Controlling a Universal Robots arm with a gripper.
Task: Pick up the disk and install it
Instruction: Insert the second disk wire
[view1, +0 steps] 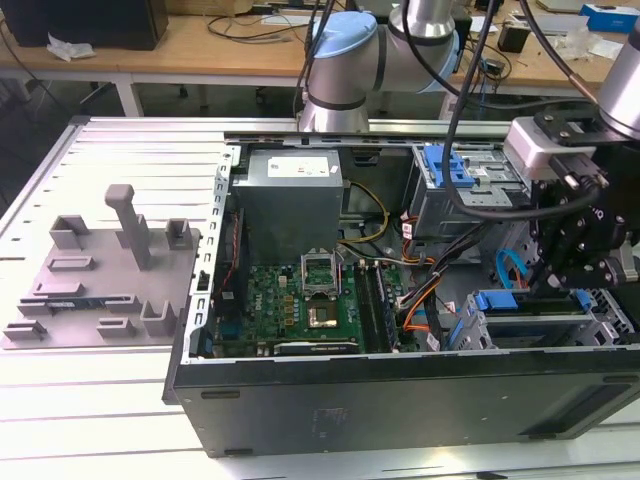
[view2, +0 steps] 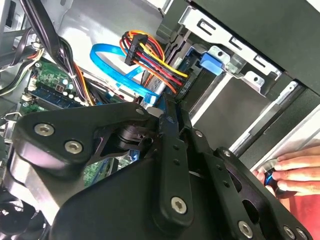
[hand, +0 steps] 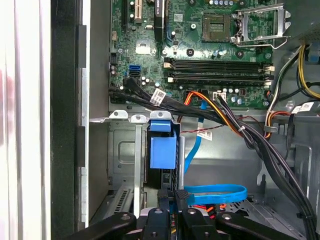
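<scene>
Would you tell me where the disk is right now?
The disk stands on edge in the drive cage at the exterior view's lower right, beside the blue cable.

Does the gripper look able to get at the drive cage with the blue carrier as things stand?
Probably yes: the gripper hangs right at the drive cage's open side, with nothing between them. The looped blue cable lies beside it and might get brushed.
</scene>
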